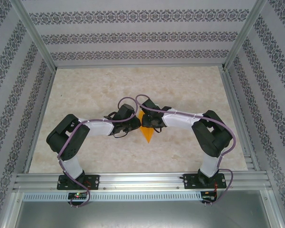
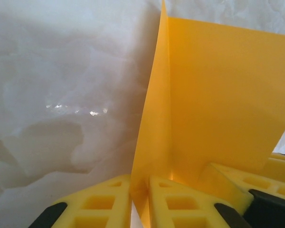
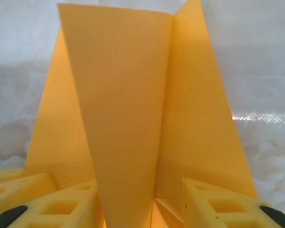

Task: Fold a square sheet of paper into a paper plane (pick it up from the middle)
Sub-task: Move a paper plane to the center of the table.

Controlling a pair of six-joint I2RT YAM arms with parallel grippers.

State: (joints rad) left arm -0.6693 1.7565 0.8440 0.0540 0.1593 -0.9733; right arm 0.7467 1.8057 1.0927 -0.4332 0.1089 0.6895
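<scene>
Orange sheet (image 1: 147, 133) half-folded, mid-desk (image 1: 109, 85). Left gripper (image 2: 140, 184) just opening around its centre crease. Right gripper (image 3: 138, 184) jaws apart, straddling a flap. Advice: close right squarely along the fold, crease taut.

1. The left arm (image 1: 69, 137) rises from its base, bends at the elbow and reaches inward to the right.
2. The right arm (image 1: 209, 135) mirrors it and reaches inward to the left.
3. The left gripper (image 1: 136, 123) and the right gripper (image 1: 147, 123) are low and just beside each other, tip to tip.
4. The left gripper's yellow fingers (image 2: 102, 199) stand almost together and have a fold of the orange paper (image 2: 218, 95) loosely between them.
5. The right gripper's yellow fingers (image 3: 218, 204) stand apart. The paper passes between them, with a gap beside one finger.
</scene>
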